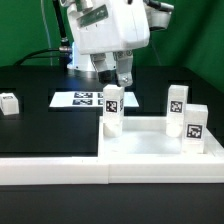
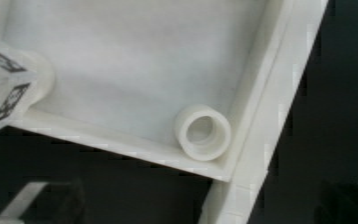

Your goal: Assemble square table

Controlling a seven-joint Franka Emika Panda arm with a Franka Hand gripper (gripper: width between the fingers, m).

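The square table top (image 1: pixel 150 150) is seen lying on the black table (image 1: pixel 30 105), in the 4 o'clock part of the exterior view, with its raised rim pressed against the long white border rail (image 1: pixel 60 166) that runs along the near edge. Three tagged white legs stand upright on it: one (image 1: pixel 112 108) at its 10 o'clock corner, one (image 1: pixel 177 103) at about 1 o'clock, and one (image 1: pixel 195 126) at 3 o'clock. A fourth leg (image 1: pixel 9 103) is left well apart on the table, at 9 o'clock of the view. The marker board (image 1: pixel 82 99) lies flat behind the top. The end effector (image 1: pixel 122 72) is held just above the 10 o'clock leg; its jaws are parted. In the wrist view, a round corner socket (image 2: pixel 204 133) is shown inside the rim, with a tagged leg (image 2: pixel 7 85) near it.
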